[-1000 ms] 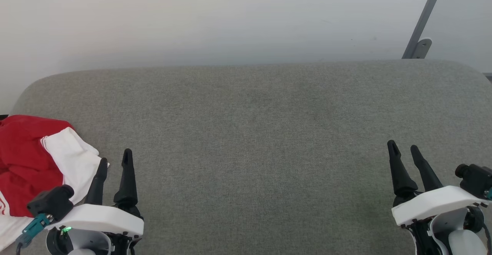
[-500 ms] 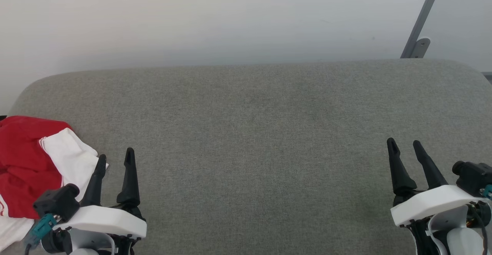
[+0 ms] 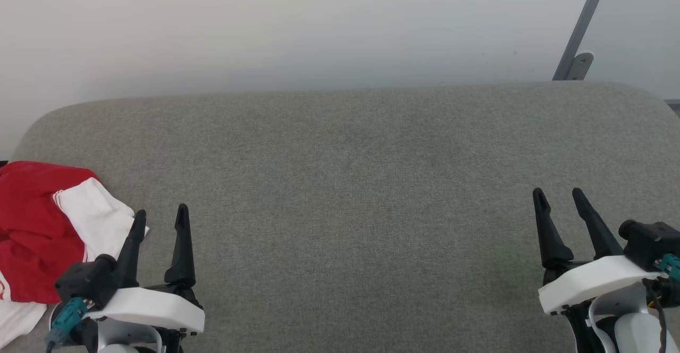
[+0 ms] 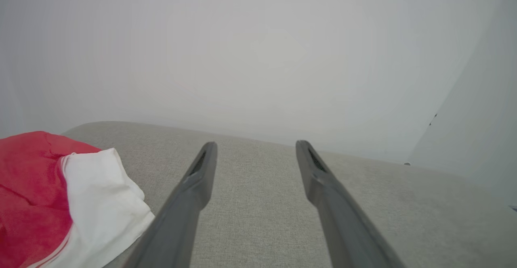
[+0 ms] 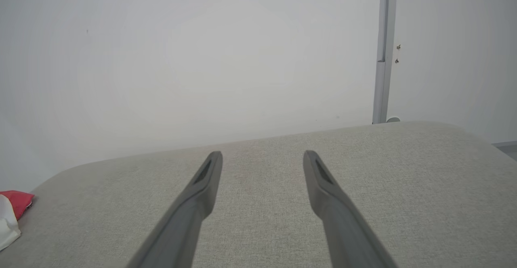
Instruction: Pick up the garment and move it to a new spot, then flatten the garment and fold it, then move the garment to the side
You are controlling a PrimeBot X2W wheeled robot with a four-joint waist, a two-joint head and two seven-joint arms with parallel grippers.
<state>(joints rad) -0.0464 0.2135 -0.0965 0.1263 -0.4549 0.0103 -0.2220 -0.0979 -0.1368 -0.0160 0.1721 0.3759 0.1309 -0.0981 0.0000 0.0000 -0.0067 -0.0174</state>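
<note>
The garment (image 3: 37, 230), red with a white sleeve, lies bunched at the far left of the grey padded surface (image 3: 345, 183). It also appears at the lower left of the left wrist view (image 4: 48, 195) and as a small patch at the left edge of the right wrist view (image 5: 10, 211). My left gripper (image 3: 161, 216) hovers open just right of the white sleeve, nothing between its fingers. At the lower right my right gripper (image 3: 558, 193) stands open and empty, far from the cloth. In their own wrist views the left gripper (image 4: 255, 145) and right gripper (image 5: 262, 155) show spread fingers over bare fabric.
A pale wall rises behind the padded surface. A grey metal post (image 3: 581, 28) with a bracket leans at the back right, also standing upright in the right wrist view (image 5: 381, 58). The surface's rounded corners lie at back left and back right.
Both grippers have shifted slightly: the left one's fingertips drifted right and up in the picture, the right one's rose a little. The garment lies as before.
</note>
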